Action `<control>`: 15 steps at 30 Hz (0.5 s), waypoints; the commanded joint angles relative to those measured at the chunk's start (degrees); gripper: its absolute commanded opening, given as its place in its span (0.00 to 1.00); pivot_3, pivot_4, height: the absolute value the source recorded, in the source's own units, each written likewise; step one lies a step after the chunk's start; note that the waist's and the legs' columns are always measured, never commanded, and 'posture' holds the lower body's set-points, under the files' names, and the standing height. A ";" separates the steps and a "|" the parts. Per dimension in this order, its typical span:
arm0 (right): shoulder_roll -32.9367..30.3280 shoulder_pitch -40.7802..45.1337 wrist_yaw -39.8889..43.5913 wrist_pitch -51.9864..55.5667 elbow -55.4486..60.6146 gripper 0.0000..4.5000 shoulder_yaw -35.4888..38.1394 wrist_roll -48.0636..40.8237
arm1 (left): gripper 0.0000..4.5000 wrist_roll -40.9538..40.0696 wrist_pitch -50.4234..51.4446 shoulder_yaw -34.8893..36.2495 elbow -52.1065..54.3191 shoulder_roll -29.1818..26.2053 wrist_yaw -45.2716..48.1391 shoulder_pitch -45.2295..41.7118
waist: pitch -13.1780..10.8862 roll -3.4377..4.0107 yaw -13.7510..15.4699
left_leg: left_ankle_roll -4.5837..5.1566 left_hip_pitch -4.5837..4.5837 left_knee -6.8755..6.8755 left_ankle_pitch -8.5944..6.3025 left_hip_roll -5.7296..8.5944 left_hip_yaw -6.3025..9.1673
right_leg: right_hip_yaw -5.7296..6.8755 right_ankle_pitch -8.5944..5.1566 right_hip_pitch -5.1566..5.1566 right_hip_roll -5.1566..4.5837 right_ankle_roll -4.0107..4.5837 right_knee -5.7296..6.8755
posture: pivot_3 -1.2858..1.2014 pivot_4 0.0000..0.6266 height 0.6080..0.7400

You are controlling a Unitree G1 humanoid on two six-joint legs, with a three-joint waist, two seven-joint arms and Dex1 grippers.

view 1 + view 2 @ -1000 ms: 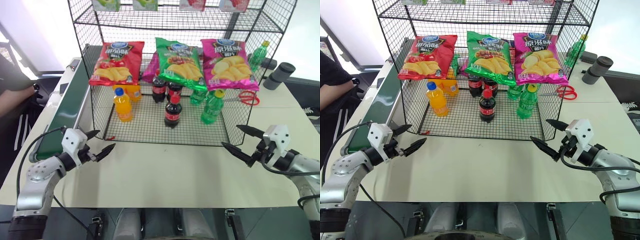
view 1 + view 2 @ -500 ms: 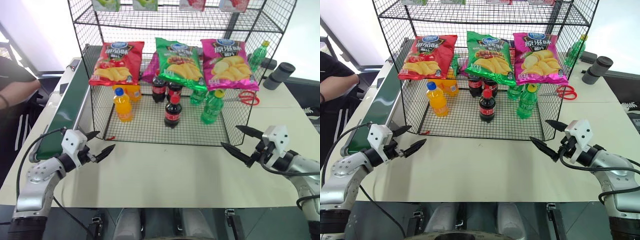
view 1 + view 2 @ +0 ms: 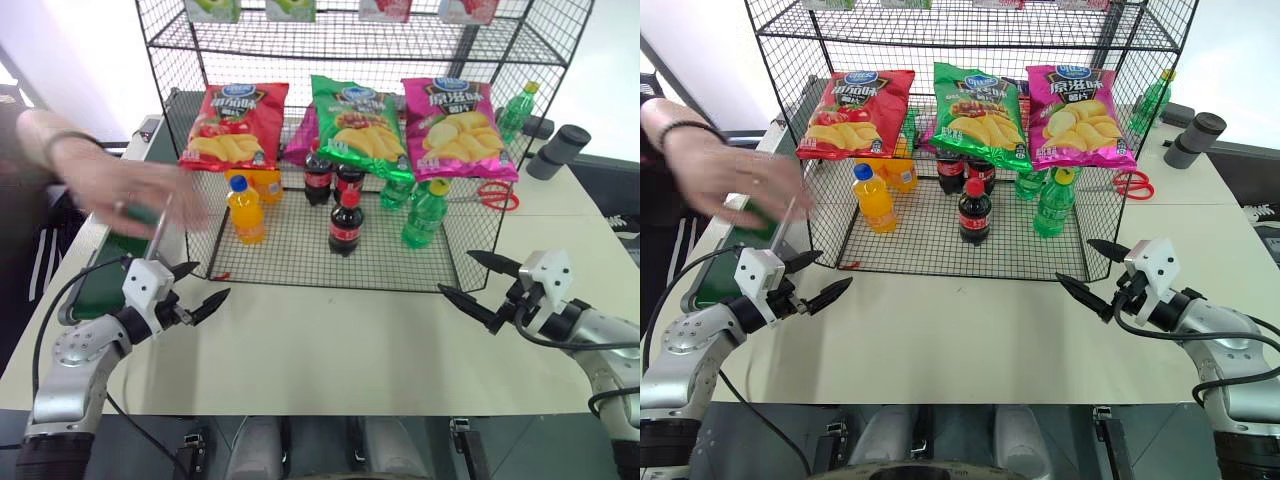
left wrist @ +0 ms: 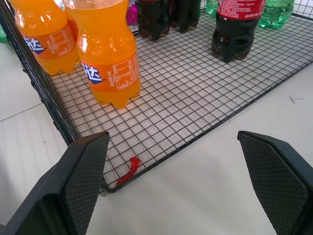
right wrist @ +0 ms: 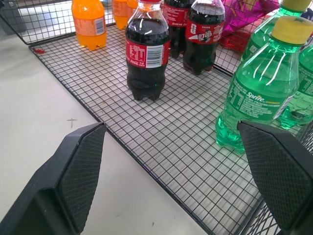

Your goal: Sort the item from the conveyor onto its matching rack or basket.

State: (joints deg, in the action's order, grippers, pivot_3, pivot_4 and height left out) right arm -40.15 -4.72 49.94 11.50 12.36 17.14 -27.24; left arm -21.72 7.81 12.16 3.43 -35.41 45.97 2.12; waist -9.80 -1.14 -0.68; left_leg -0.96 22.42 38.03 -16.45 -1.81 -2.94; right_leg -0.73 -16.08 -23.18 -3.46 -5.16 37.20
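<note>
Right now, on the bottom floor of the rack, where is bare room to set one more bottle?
The front strip of the rack's grid floor is bare, between the orange bottle and the front cola bottle, and again before the green bottle. It is crowded at the back, under the crisp bags.

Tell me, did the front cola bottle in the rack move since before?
No. The front cola bottle stands at the same spot on the rack's grid floor, between the orange bottle and green bottle.
</note>
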 commanded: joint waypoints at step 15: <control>0.26 1.39 -1.97 2.05 4.85 0.99 -0.39 -0.77 | 1.00 0.09 -1.17 1.07 1.54 0.04 -0.76 -0.09 | 0.00 -0.01 0.00 | 0.00 0.00 0.00 0.00 0.00 0.00 | 0.00 0.00 0.00 0.00 0.00 0.00 | 0.52 0.24 1.00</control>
State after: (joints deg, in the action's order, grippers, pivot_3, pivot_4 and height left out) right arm -40.13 -3.98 48.10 13.86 15.28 16.05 -27.28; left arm -21.71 7.81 12.15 3.44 -35.41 45.46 2.12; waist -9.80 -1.15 -0.67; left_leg -0.96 22.42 38.03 -16.45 -1.81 -2.93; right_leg -0.73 -16.08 -23.18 -3.45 -5.16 37.20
